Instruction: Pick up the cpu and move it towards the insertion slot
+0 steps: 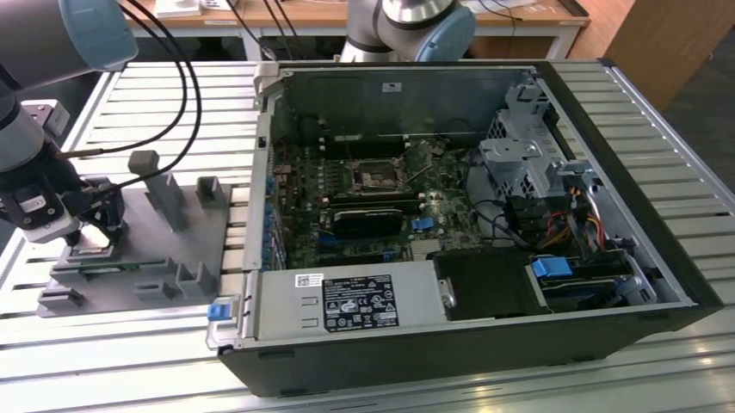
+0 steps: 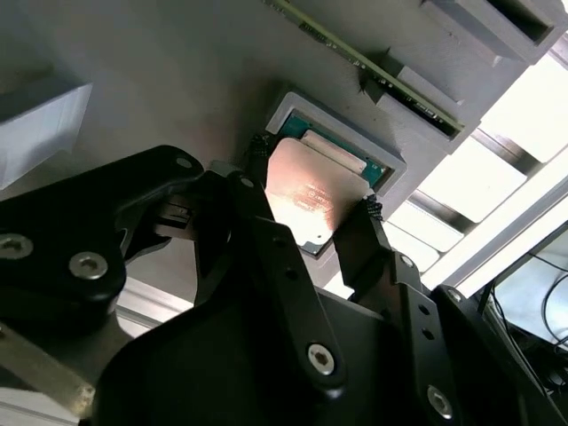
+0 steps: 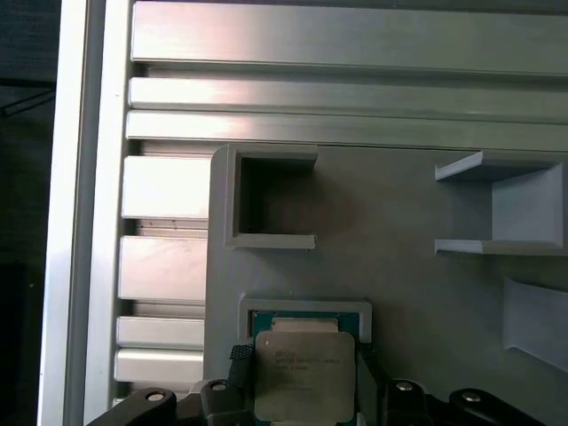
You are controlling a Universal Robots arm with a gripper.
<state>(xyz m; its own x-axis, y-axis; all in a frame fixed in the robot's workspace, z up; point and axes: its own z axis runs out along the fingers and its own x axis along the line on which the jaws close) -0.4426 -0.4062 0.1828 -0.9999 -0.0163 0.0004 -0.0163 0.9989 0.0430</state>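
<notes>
Claw [image 2: 312,182] sits closest to the lens in the second wrist view: black fingers [image 2: 253,191] closed in on two opposite edges of the cpu [image 2: 306,200], holding it. Cpu is silvery side up at the square recess of the grey fixture [image 2: 177,80]; cannot tell if it is lifted clear of the recess floor. A thin green circuit strip [image 2: 390,75] stands in a slot just beside that recess. First wrist view shows the same: cpu [image 3: 304,373] between the claw [image 3: 303,366] fingers, against the recess frame.

Exterior view, from its left: claw [image 1: 98,241] down on the grey fixture [image 1: 172,258], which rests on the slatted metal tabletop [image 1: 138,344]. Next, the open computer case [image 1: 460,353] lying on its side, motherboard [image 1: 344,206] exposed. The insertion slot [image 1: 377,176], shiny frame with dark centre, is on that board, well apart from the claw and cpu.
</notes>
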